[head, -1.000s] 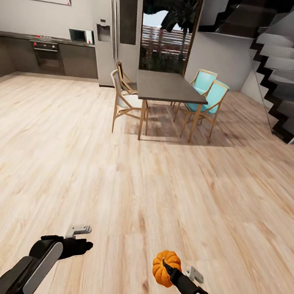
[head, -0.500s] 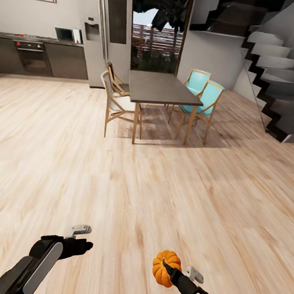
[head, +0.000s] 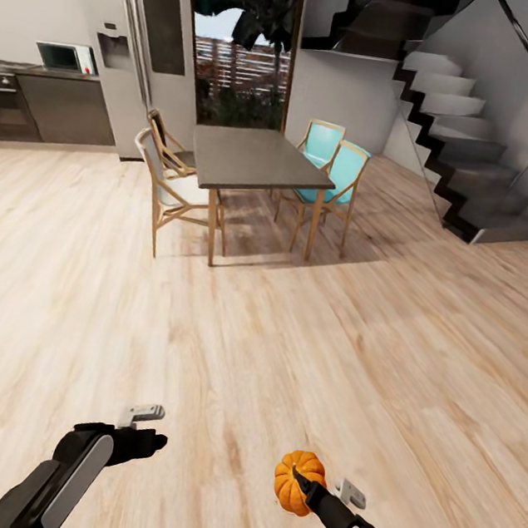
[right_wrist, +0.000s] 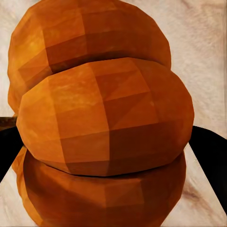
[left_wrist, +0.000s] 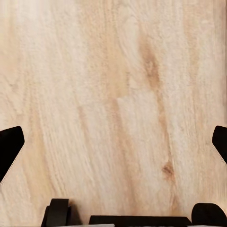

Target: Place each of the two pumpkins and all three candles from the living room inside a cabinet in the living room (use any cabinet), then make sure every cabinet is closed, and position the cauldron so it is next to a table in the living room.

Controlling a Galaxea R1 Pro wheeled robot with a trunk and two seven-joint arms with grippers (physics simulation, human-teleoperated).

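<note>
1. At the far left of the head view, dark kitchen cupboards [head: 64,106] with a microwave [head: 62,58] on top are seen against the back wall, beside a tall grey refrigerator [head: 153,38].
2. The left claw [head: 141,436] is held low over the wooden floor [head: 229,335]. In the left wrist view its two dark fingertips [left_wrist: 9,146] are set wide apart at opposite edges, with nothing between them but bare floorboards.
3. Further back, near the middle, a dark-topped dining table [head: 249,157] is flanked by wooden chairs [head: 170,188] on its left and turquoise chairs [head: 332,169] on its right; nothing is seen lying on it.
4. One pumpkin [head: 297,481] is gripped by the right claw [head: 301,481] low in the view, right of centre and above the floor. In the right wrist view, the orange ribbed body [right_wrist: 104,118] is pressed close between the black fingers [right_wrist: 210,156], which are closed against its sides.
5. At the right, a staircase [head: 456,148] with a glass side panel is seen rising along the wall.
</note>
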